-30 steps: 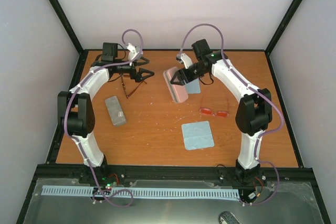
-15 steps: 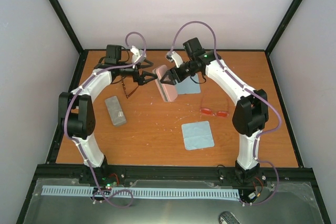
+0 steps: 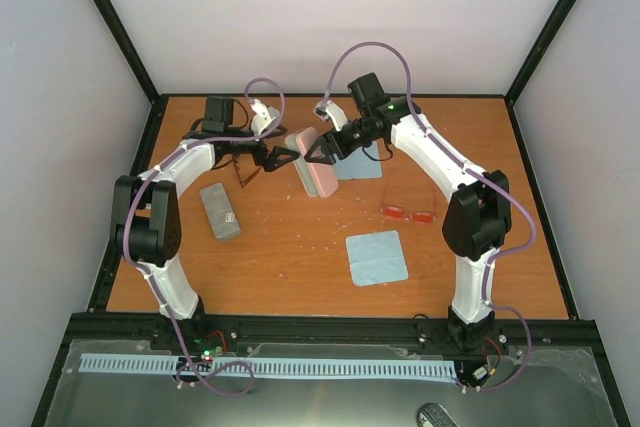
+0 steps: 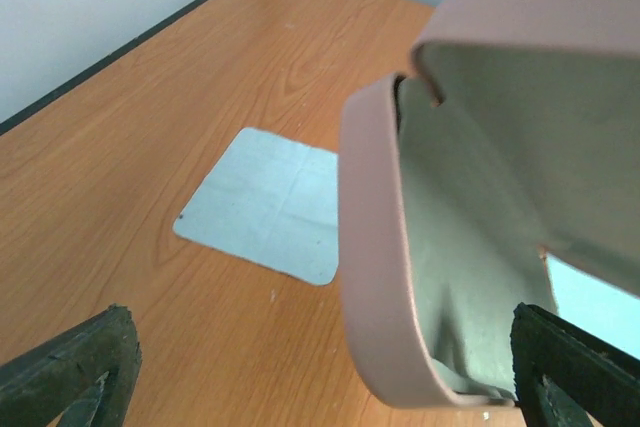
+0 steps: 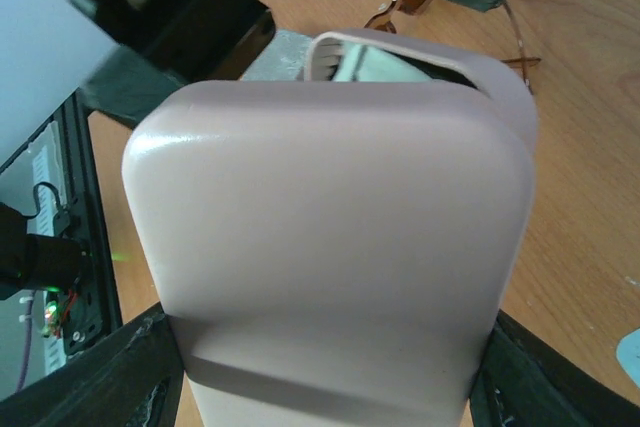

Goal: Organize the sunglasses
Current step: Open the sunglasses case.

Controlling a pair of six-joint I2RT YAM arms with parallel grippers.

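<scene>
The brown sunglasses (image 3: 243, 172) were seen on the table (image 3: 300, 247) just beside the left claw (image 3: 285, 155), which was spread wide and empty. The right claw (image 3: 310, 153) was clamped on the open pink case (image 3: 318, 177). The red-orange sunglasses (image 3: 408, 214) (thin frame, tinted lenses) were laid crosswise nearer the right arm, well apart from both claws.

White shells, black joints and purple cables (image 3: 375, 45) are noted on the left arm (image 3: 172, 282) and right arm (image 3: 470, 287). The left tool (image 3: 289, 154) and right tool (image 3: 312, 152) are black.
</scene>
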